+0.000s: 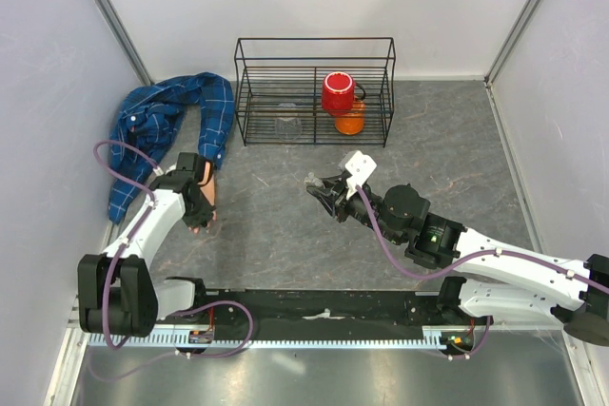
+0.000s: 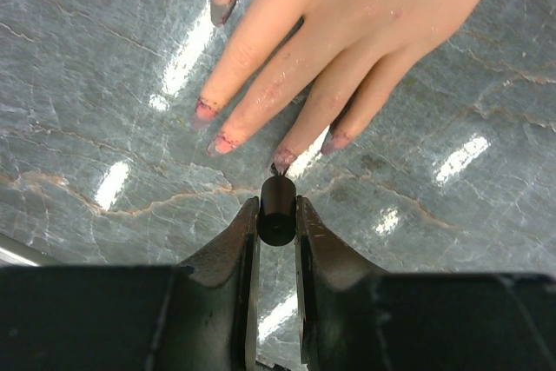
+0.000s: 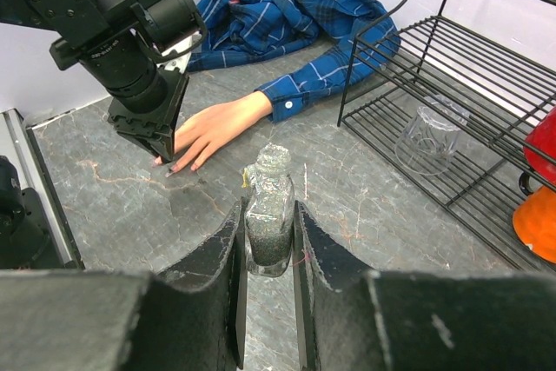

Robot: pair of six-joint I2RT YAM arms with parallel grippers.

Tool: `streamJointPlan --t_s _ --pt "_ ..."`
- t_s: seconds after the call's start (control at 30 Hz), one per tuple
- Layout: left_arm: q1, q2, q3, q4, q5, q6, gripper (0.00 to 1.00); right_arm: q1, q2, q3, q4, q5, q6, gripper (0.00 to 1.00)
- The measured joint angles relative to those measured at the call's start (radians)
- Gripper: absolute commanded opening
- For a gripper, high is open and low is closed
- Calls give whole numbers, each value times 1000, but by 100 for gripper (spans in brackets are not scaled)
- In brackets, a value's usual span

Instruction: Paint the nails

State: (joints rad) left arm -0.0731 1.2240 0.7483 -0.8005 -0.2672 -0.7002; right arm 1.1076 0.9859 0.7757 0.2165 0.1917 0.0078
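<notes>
At the bottom centre of the left wrist view, my left gripper (image 2: 277, 206) pinches a black brush (image 2: 277, 225), its tip at one of the nails (image 2: 284, 159) of the hand (image 2: 347, 23), which lies flat on the surface (image 2: 104, 110). Low in the right wrist view, my right gripper (image 3: 268, 219) pinches a bottle (image 3: 270, 178).

The left arm (image 1: 157, 214) and the right arm (image 1: 519, 268) have white links and black round joints, and a thin purple cable (image 1: 112, 161) loops along each one. The right arm has a small green light (image 1: 433, 232) and a white block (image 1: 360, 166). The fingers (image 2: 230, 254) are black, flat and slightly scratched.
</notes>
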Motion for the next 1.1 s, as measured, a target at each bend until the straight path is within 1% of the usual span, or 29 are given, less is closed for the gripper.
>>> streamJointPlan --t_s 0.3,1.1 --pt "0 -22 0 -11 8 0 2 0 1 0 0 -3 4 0" --pt "0 41 3 25 -19 0 2 0 1 0 0 -3 4 0"
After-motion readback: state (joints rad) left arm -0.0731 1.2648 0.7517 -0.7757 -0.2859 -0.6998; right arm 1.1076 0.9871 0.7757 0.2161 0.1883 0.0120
